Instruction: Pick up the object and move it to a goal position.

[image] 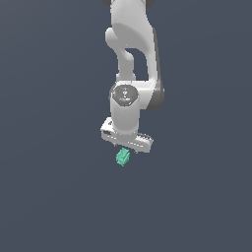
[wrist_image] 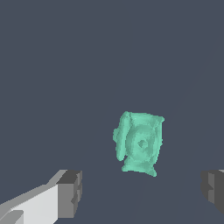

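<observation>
Directly beneath the spread end effector (wrist_image: 140, 192), the teal object (wrist_image: 139, 143) lies untouched, nothing alongside.

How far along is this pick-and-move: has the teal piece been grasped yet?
Done: the gripper sits above the teal piece. In hand: alignment; the wrist view shows both fingers spread wide, the piece between them, untouched. Left: closing, lifting, carrying it to the goal, which no view shows.

The top of the white arm (image: 130, 44) runs off the upper edge of the exterior view, but its base can be seen. In that view the fingers are hidden under the gripper (image: 126, 144), and the teal object (image: 122, 157) is too small to show its ridges. In the wrist view, only the right dark pad is cut off by the picture's edge.
</observation>
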{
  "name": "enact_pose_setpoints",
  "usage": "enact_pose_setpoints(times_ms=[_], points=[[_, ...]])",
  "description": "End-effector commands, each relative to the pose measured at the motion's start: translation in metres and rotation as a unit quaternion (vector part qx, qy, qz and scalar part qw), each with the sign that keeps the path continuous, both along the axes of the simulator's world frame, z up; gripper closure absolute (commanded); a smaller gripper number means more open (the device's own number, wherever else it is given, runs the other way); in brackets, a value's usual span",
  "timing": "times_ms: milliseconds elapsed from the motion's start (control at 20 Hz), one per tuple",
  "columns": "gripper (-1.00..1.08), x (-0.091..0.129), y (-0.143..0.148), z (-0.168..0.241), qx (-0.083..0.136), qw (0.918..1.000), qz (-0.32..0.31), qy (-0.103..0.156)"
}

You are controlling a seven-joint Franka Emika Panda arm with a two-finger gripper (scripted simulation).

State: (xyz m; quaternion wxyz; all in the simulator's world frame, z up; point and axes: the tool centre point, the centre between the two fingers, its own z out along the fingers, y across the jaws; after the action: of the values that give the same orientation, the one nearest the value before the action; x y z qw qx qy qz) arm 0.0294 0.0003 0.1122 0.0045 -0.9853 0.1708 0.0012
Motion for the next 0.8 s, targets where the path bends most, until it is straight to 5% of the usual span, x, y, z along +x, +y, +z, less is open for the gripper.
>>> enact_pose_setpoints(times_ms=[0,750], points=[[-0.92,0.003,-0.006,-0.007,-0.002,0.9996,-0.027,0.000],[-0.92,0.007,-0.015,-0.026,-0.005,0.9977,-0.068,0.000]])
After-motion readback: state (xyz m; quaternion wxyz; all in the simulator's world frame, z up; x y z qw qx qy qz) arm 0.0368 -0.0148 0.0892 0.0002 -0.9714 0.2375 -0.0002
